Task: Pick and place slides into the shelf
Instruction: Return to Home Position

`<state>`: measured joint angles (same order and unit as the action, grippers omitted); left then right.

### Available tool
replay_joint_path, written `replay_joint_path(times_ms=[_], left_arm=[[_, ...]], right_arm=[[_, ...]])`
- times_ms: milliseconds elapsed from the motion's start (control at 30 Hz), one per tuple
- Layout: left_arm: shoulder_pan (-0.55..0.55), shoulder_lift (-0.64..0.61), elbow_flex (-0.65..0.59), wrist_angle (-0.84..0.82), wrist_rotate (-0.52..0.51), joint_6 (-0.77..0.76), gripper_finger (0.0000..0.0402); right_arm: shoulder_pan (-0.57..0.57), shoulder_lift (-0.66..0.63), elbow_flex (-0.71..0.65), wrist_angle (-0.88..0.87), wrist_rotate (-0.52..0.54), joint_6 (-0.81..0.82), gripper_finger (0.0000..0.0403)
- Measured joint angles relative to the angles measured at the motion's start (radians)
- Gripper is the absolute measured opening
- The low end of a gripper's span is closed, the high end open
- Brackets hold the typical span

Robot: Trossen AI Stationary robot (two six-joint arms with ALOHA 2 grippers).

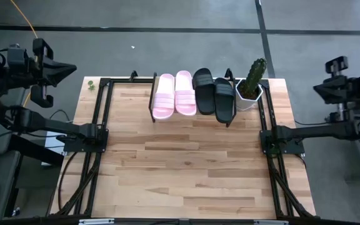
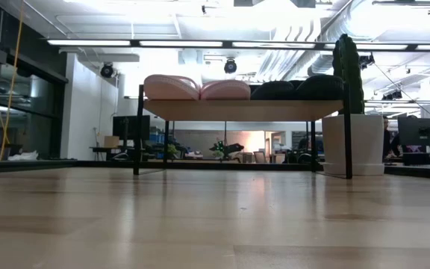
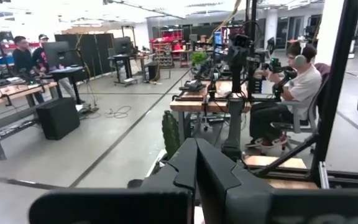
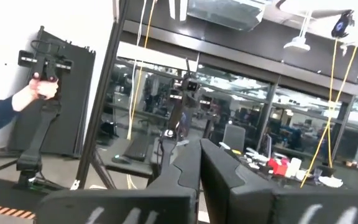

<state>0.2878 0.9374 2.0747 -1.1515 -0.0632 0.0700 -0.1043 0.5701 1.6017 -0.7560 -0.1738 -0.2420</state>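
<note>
Logged left arm folded back off the light wooden tabletop's [image 1: 186, 162] left edge, with left gripper [image 1: 72, 67] raised above floor level and aimed toward the right. Saw its dark fingers [image 3: 179, 174] pressed together to a point, holding nothing. Found right arm likewise clear of the table past the right edge, with right gripper [image 1: 317, 89] aimed left. Saw those fingers [image 4: 229, 177] closed tip to tip, empty. Counted all four slides side by side atop the low rack with light plank top and thin dark metal legs [image 2: 245, 110] at the table's far edge: two pale pink wide-strap sandals [image 1: 165, 97] on the left, touching, and two black ones [image 1: 205, 87] on the right. Noted green cactus in white pot [image 1: 250, 90] just beside the rack's right end.
</note>
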Motion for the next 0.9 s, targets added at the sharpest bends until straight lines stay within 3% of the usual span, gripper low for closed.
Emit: replay_joint_path(times_ms=[200, 600, 900], left_arm=[[0.000, -0.100, -0.144, 0.033, 0.009, -0.007, 0.0000], [0.000, -0.404, -0.578, 0.262, 0.017, -0.065, 0.0000], [0.000, -0.512, -0.810, 0.426, 0.082, -0.101, 0.0000]], right_arm=[[0.000, -0.010, -0.128, 0.079, -0.003, 0.017, 0.0000], [0.000, -0.010, -0.392, 0.264, -0.008, 0.024, 0.0000], [0.000, -0.108, -0.612, 0.426, -0.020, 0.046, 0.0000]])
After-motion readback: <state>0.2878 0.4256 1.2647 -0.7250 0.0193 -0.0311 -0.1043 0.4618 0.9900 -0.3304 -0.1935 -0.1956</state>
